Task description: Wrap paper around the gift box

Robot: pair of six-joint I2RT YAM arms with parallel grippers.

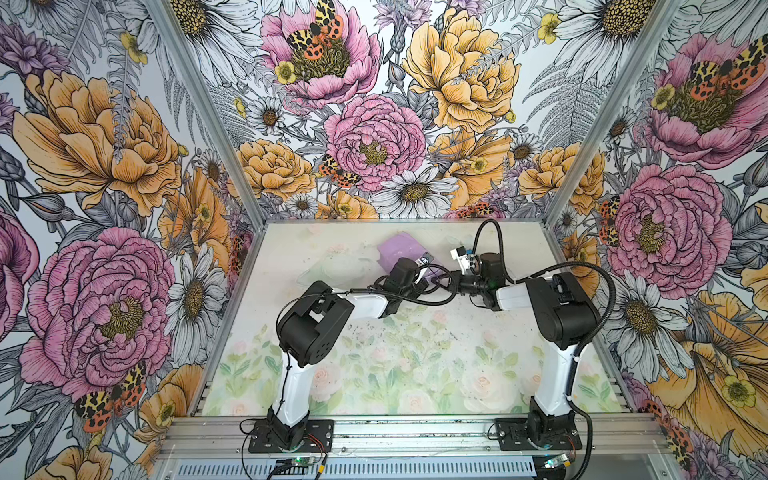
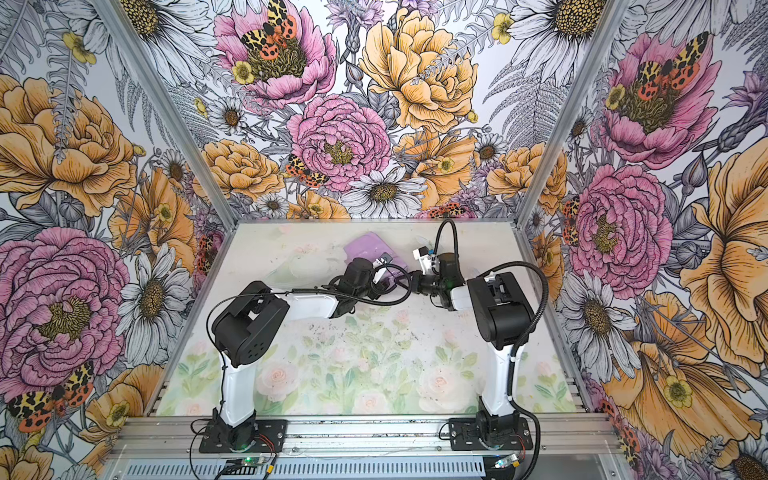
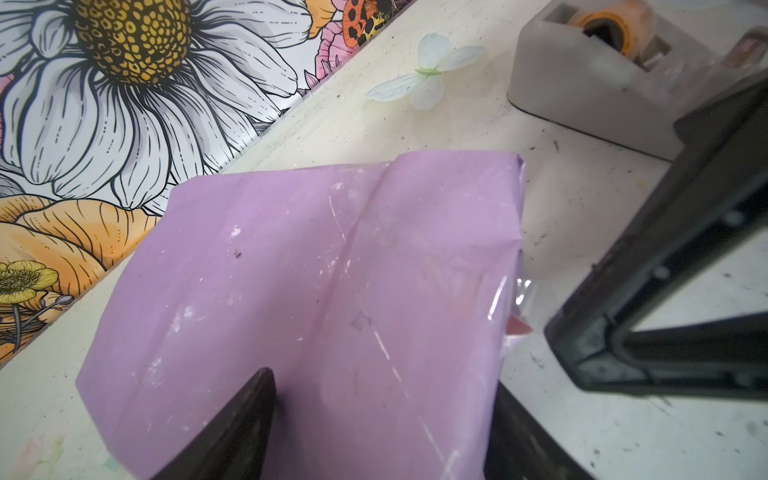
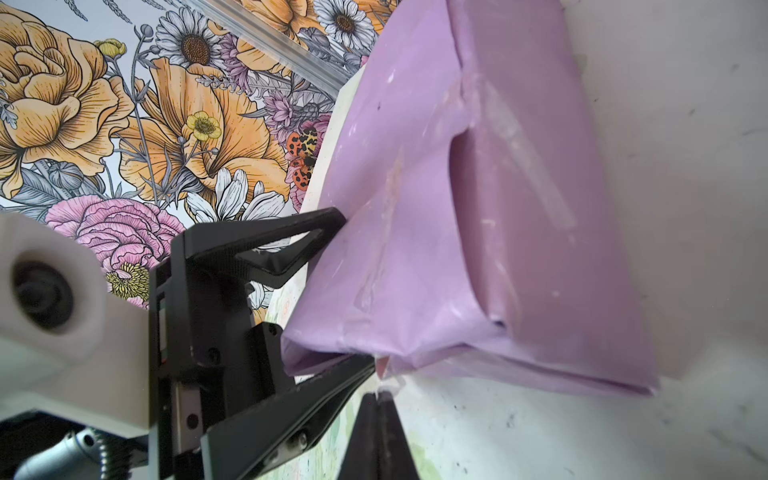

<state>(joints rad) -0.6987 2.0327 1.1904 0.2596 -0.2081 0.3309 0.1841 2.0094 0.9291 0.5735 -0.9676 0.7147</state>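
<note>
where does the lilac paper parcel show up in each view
Both top views: paper at the far middle of the table.
Left wrist view: paper fills the centre and lower frame.
Right wrist view: paper, upper middle to right.
Shared landmark: right gripper, its fingers clamping the paper's end.

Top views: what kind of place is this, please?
Most likely a robot test cell, not a home: aluminium frame posts, printed floral wall panels around it, left arm and right arm bolted to a metal rail.

Gift box hidden beneath paper
</note>
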